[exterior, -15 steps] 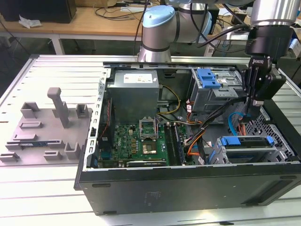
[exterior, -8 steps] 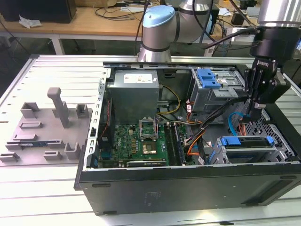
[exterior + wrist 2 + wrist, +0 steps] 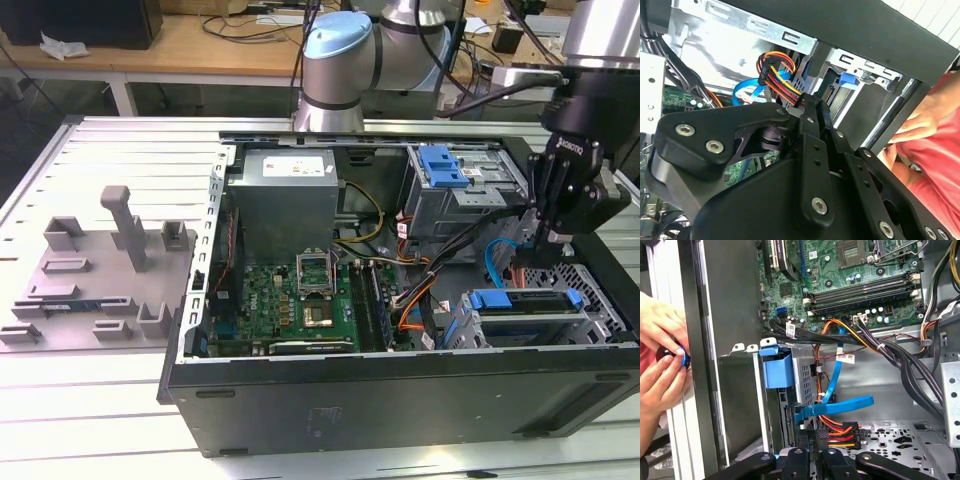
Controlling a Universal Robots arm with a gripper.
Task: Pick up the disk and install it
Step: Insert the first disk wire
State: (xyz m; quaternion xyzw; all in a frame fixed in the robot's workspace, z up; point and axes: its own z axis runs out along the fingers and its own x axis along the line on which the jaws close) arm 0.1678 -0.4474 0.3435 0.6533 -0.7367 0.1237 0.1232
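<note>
Landmark: the open black computer case [image 3: 400, 385] lay on its side on the slatted table [image 3: 90, 420].
Arm: in the exterior view it reached down into the case at the end on the exterior view's right.
Gripper: the gripper [image 3: 553, 238] hung inside the case, just above the lower drive bay.
Jaws: they were drawn close together, with their tips at the black power plug [image 3: 824, 432] of a red, yellow and black wire bundle. Whether the plug sat between them could not be told.
Disk: the disk [image 3: 525, 302] sat in the case's lower drive bay, its blue bracket facing up and apart from the gripper. In the first wrist view the disk [image 3: 800, 382] stood beside the case's side wall.
Data cable: a flat blue cable [image 3: 840, 406] ran inside the case to the disk's rear edge, just beside the power plug.
Motherboard: the green board [image 3: 300, 295] filled the middle of the case floor.
Power supply: the grey box [image 3: 285, 200] sat in the case's far corner on the exterior view's left.
Drive cage: the grey cage with a blue latch [image 3: 443, 165] stood along the case's far wall.
Person: a hand [image 3: 660, 325] held a small dark object just outside the case wall.
Fixture plate: the grey plate [image 3: 100, 265] lay outside the case, on the exterior view's left.
</note>
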